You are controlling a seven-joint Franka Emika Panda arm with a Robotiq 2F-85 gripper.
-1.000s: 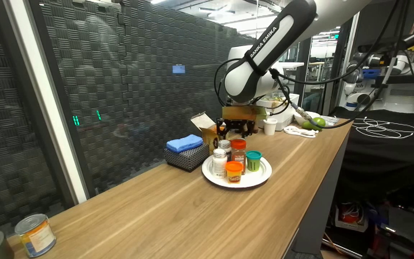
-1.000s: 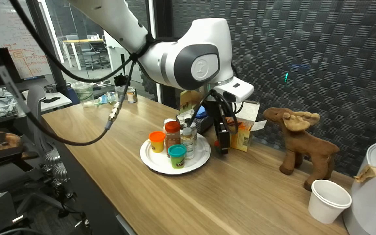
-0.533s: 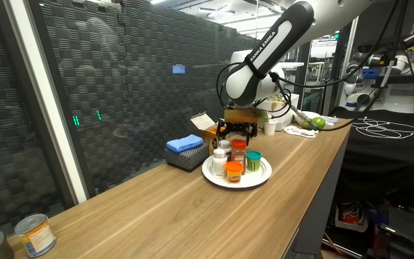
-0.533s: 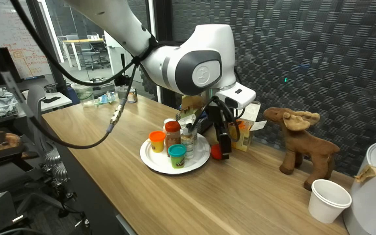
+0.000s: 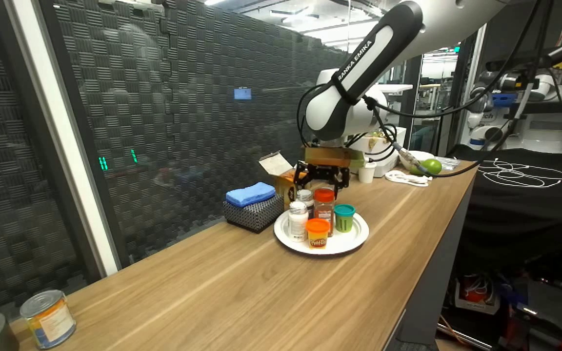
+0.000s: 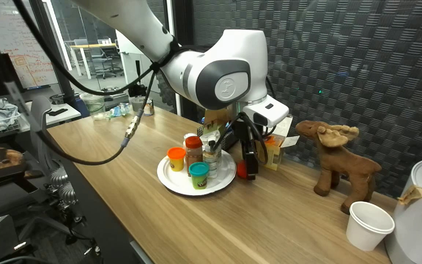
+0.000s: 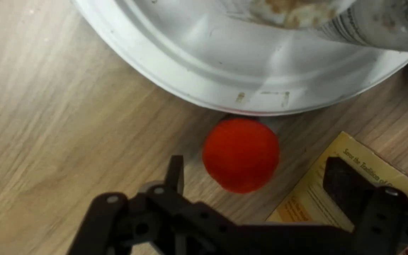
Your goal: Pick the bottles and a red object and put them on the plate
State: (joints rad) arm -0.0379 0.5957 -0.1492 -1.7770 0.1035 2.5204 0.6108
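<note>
Hanging spread wide, the black metal claw has the round red ball near the centre of the wrist view.

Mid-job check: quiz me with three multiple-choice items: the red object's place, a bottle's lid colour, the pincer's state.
1. The red object is:
A) inside the white cup
B) on the table, beside the plate
C) on the plate

2. The lid of the red-brown bottle is:
A) white
B) blue
C) red

3. The pincer is:
A) open
B) shut on the red object
C) shut on nothing

1 B: the wrist view shows it outside the plate.
2 C: both exterior views show it red.
3 A: the wrist view shows its fingers well apart, gripping nothing.
</note>
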